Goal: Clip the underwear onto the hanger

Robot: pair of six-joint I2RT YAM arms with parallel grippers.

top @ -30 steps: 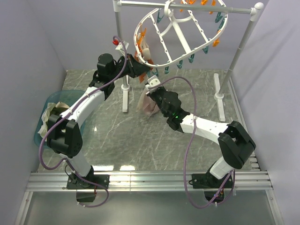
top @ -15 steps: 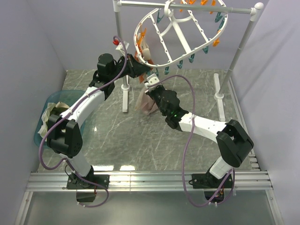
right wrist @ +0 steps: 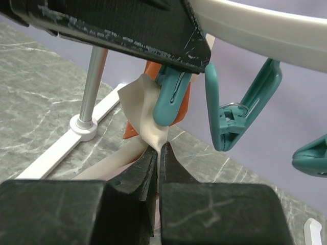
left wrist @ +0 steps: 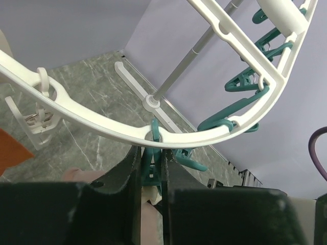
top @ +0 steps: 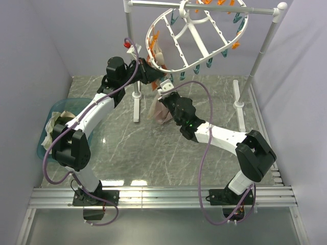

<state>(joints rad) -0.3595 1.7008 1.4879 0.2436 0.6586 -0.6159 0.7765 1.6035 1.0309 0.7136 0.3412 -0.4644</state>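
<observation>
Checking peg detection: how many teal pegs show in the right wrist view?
3 teal pegs: one against the underwear, one hanging just right of it, one cut off at the right edge. Others may sit outside this view.

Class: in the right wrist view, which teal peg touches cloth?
The leftmost teal peg: the underwear lies against its lower end; the middle peg and right peg hang bare.

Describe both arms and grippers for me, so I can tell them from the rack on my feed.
The arms match. The left arm and right arm have white links, black joint housings and a purple cable looping alongside. A green light glows on the right forearm. The left gripper and right gripper have matte black fingers, the left's scuffed.
</observation>
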